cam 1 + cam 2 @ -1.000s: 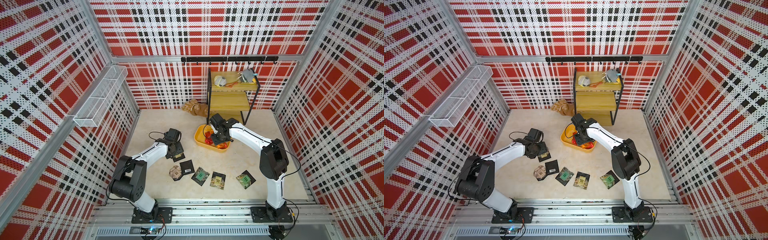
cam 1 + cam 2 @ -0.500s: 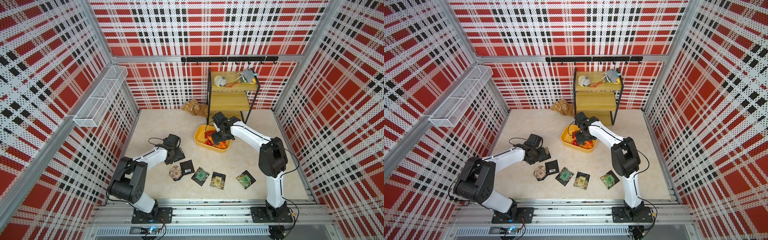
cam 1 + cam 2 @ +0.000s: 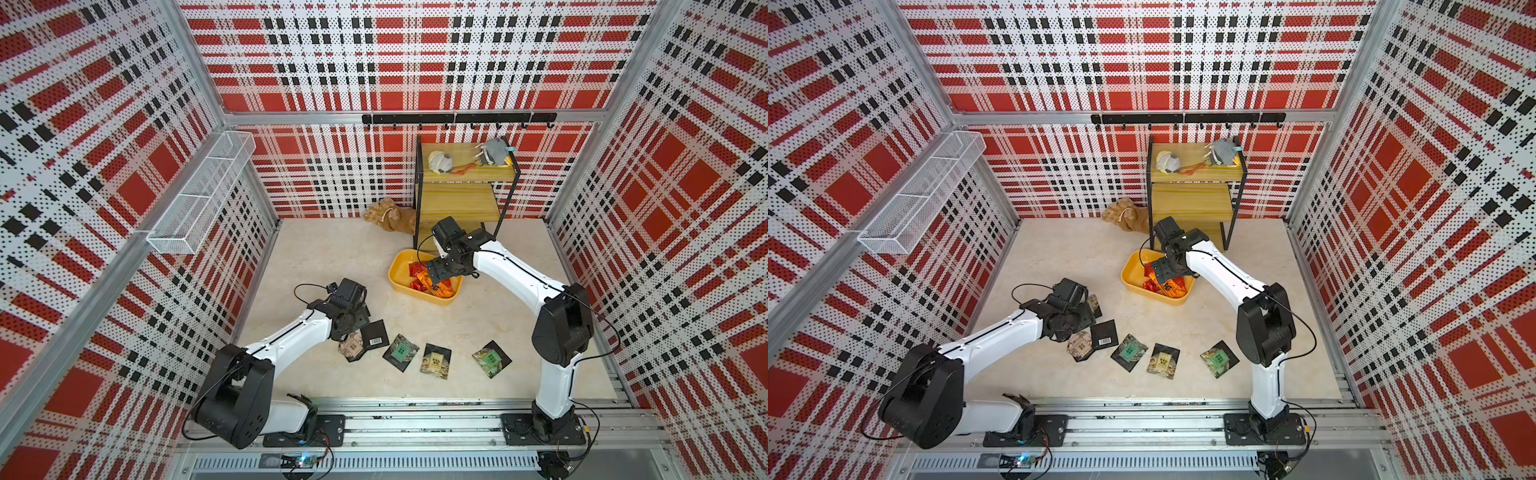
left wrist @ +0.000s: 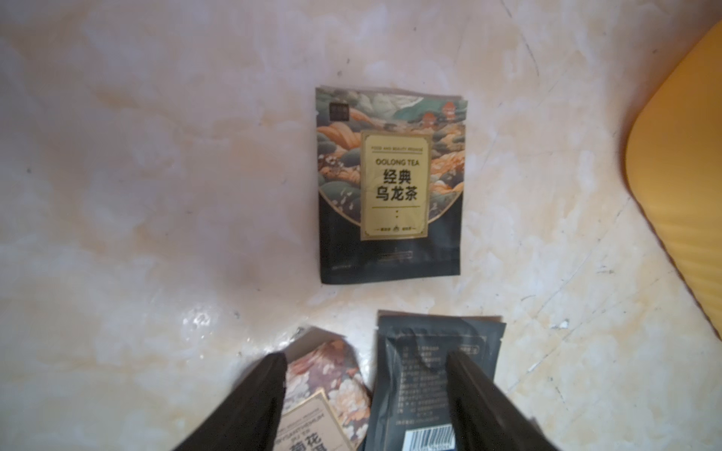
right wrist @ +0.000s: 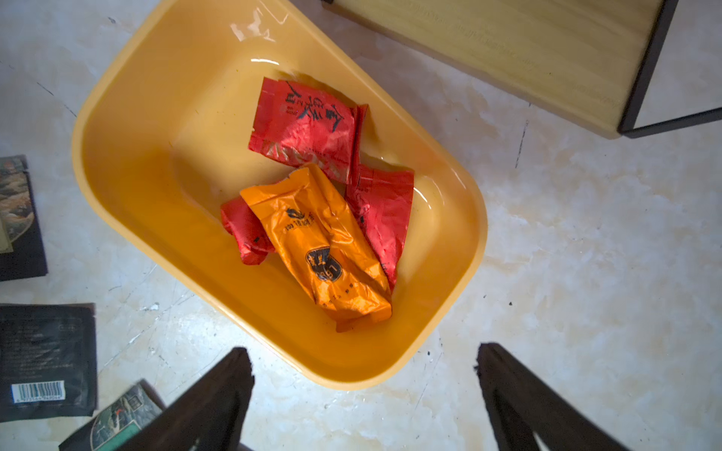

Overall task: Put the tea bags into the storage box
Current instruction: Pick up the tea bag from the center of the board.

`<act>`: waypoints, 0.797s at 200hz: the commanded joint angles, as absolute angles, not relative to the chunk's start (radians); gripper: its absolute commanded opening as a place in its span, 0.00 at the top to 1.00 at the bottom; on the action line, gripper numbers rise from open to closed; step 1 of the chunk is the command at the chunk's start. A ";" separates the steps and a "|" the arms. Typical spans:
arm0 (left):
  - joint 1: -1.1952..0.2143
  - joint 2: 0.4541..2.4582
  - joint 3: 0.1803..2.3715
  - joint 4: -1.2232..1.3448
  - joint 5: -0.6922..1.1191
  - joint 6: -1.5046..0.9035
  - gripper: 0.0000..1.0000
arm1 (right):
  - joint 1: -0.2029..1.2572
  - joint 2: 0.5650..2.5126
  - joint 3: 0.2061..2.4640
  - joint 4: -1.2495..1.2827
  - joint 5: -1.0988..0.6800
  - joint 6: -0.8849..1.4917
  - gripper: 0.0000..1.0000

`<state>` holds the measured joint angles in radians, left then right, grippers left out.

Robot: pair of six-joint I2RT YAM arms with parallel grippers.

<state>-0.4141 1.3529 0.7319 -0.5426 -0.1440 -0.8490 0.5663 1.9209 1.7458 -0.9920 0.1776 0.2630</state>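
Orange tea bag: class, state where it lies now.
In the right wrist view the orange tea bag lies in the yellow storage box, atop red tea bags, below the open right pincer.

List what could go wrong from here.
1. The open left gripper hangs over two sachets lying side by side, the brown floral tan-labelled sachet and the face-down black barcode sachet. Closing could catch both, or neither, since they lie flat on the beige marbled tabletop.
2. In the shallow yellow plastic tub, the orange foil sachet is heaped on red foil sachets toward one end. Further drops there from the open right gripper might slide over the low rim.
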 commanded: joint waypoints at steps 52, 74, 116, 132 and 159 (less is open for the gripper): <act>-0.436 1.246 0.628 -0.586 -0.144 -0.973 0.30 | 0.561 1.846 1.733 -1.019 0.193 0.264 0.02; -0.436 1.162 0.585 -0.591 -0.140 -1.020 0.30 | 0.561 1.847 1.734 -1.016 0.183 0.264 0.03; -0.442 1.009 0.477 -0.553 -0.108 -1.101 0.30 | 0.563 1.851 1.733 -1.012 0.175 0.255 0.02; -0.440 0.960 0.424 -0.515 -0.076 -1.132 0.30 | 0.562 1.853 1.733 -1.010 0.176 0.253 0.02; -0.436 0.874 0.365 -0.500 -0.068 -1.170 0.31 | 0.561 1.850 1.730 -1.008 0.174 0.251 0.02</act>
